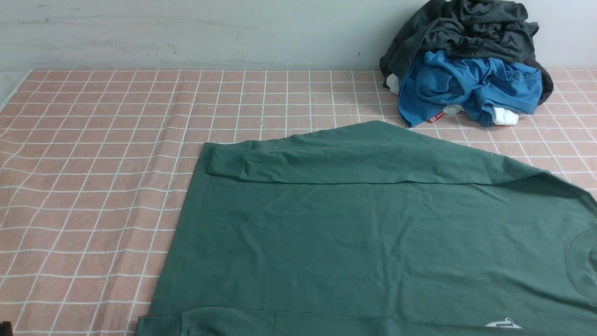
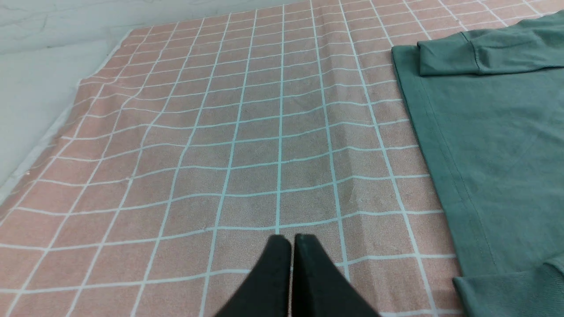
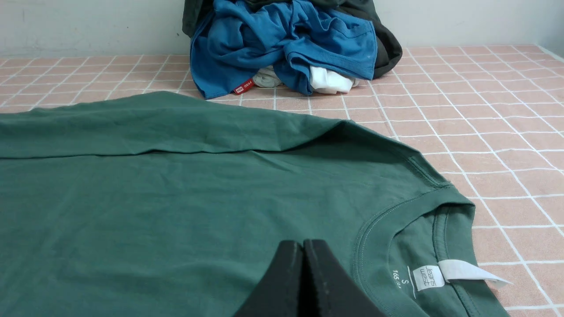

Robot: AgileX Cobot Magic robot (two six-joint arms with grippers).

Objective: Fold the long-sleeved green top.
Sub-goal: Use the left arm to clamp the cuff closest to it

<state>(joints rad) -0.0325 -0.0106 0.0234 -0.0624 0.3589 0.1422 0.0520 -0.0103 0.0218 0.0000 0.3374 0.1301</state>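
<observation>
The left gripper's fingertips (image 2: 293, 240) are closed together on nothing, over bare checked cloth (image 2: 246, 176), with the green top (image 1: 303, 242) off to their right. The right gripper's fingertips (image 3: 302, 244) are likewise shut and empty, above the body of the top, with the neckline (image 3: 374, 229) just to their right.

The top lies spread flat, its far sleeve (image 1: 326, 161) laid along the body beyond the right fingers, and its near sleeve (image 1: 289, 324) seemingly folded in as well. The sleeve stage looks done; folding the body appears to come next. That calls for both pairs of fingers to open, reach an edge and pinch every layer together, so that no sleeve slides loose.
</observation>
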